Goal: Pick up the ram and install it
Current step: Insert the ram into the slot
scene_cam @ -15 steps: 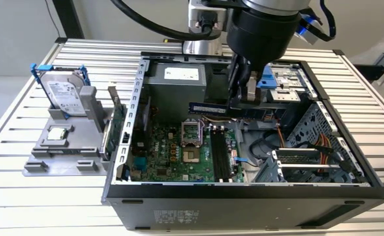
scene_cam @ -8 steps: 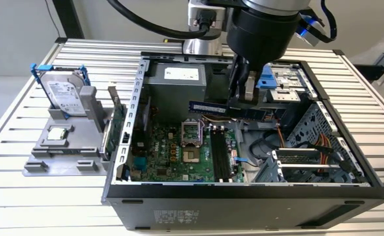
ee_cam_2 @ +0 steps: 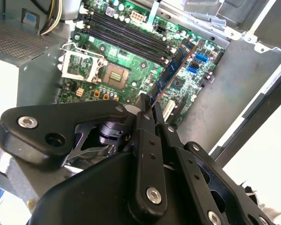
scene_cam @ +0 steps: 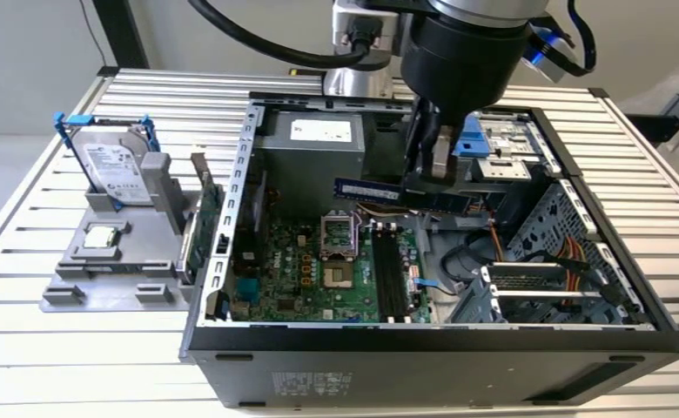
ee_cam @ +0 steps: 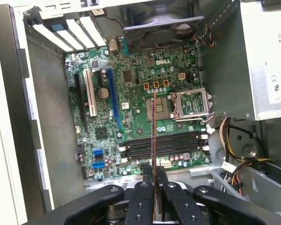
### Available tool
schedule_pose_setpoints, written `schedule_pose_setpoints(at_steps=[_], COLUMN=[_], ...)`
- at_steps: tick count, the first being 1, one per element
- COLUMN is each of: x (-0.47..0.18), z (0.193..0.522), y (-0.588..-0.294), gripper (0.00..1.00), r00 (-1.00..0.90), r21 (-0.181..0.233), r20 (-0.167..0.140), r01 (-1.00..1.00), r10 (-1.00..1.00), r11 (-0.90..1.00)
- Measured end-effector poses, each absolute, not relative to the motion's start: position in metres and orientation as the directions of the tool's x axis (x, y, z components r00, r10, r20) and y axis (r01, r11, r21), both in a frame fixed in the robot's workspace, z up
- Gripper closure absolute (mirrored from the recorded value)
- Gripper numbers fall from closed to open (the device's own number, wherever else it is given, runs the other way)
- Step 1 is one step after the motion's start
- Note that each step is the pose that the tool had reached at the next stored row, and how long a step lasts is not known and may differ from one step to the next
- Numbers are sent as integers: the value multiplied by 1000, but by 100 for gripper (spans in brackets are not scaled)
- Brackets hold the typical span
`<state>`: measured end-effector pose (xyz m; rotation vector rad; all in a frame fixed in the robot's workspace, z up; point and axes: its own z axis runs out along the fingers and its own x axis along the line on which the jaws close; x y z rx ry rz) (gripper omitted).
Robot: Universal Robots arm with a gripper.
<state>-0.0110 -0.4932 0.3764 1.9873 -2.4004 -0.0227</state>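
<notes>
The gripper (scene_cam: 430, 177) is clamped narrowly on the ram (scene_cam: 369, 189), and the longer free part of the stick juts toward the exterior view's left. The ram hangs roughly level inside the open computer case (scene_cam: 433, 353), above the motherboard (scene_cam: 299, 274) and apart from the black memory slots (scene_cam: 392, 270). In the first wrist view the ram (ee_cam: 153, 136) appears edge-on as a thin line, so its chips are hidden. In the exterior view the fingers cover part of the stick.
</notes>
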Motion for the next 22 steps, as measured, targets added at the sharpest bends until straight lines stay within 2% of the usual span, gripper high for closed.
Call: schedule_pose_setpoints(at_steps=[22], x=[-11], z=[376], y=[-493], gripper=[100], r00=[-321], r21=[27], r20=[10], r01=[-947], r10=[-947], r11=[321])
